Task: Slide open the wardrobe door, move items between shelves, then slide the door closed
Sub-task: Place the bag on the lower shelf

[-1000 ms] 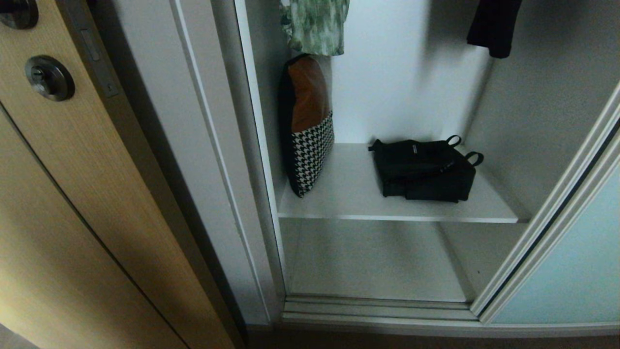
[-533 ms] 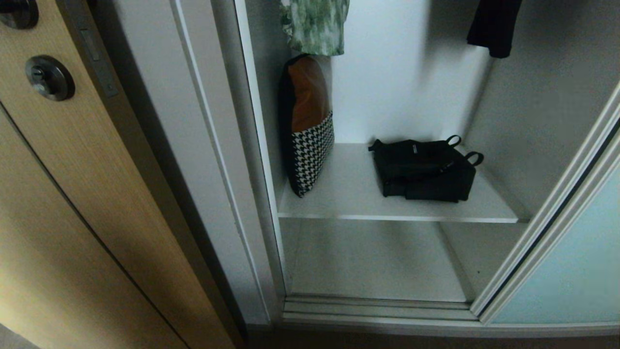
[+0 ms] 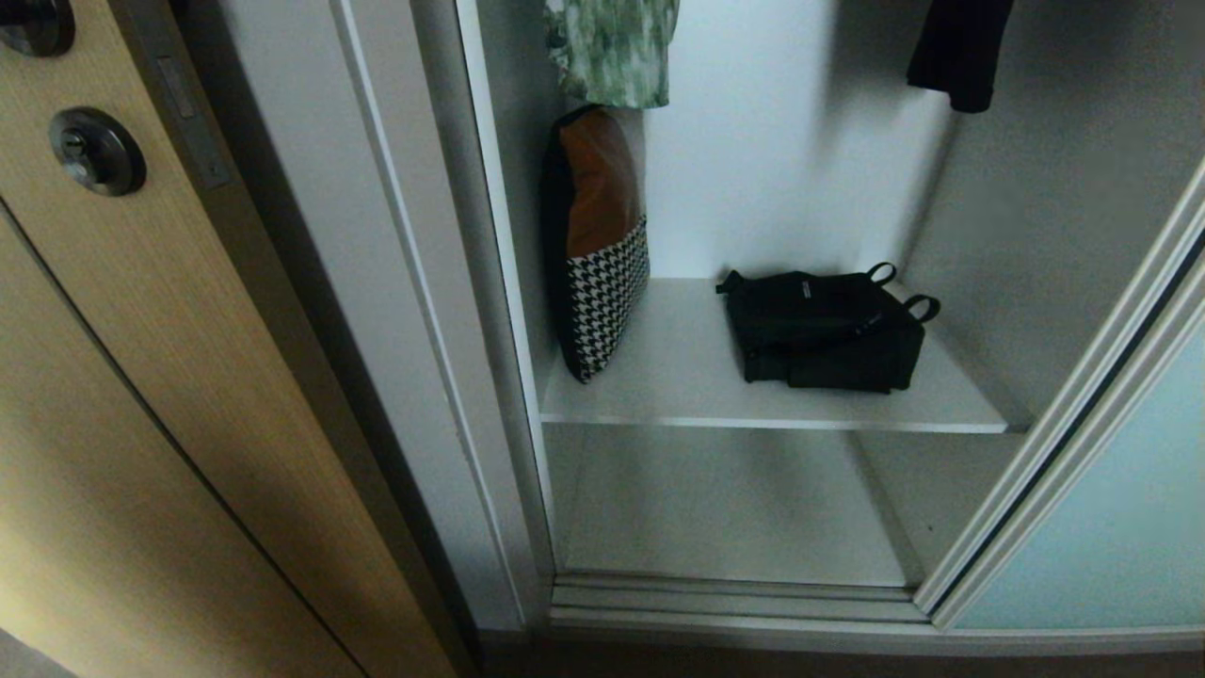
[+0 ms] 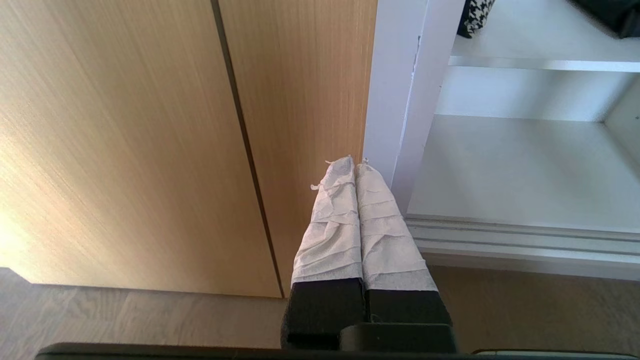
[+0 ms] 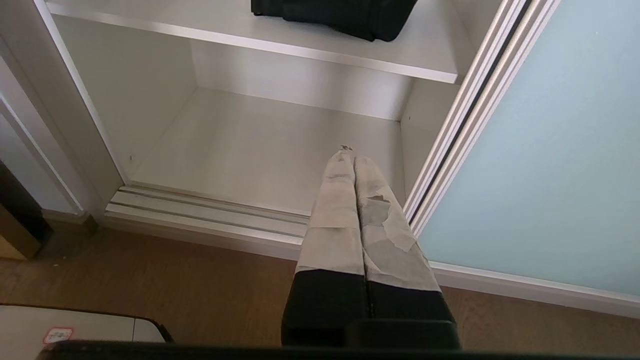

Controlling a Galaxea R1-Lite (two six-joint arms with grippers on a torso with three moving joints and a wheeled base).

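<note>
Presently my left gripper [image 4: 356, 165] and right gripper [image 5: 350, 152] are both closed, empty. Black bag [image 3: 824, 330], frame centre-right: soft, light; pinch its top straps [image 3: 904, 287].

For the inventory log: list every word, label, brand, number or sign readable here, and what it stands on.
No text can be read.
Small pale tag on the soft black fabric bag: too small and blurred to read.
Red-marked sticker on the grey panel in the right wrist view: too small to read.
</note>
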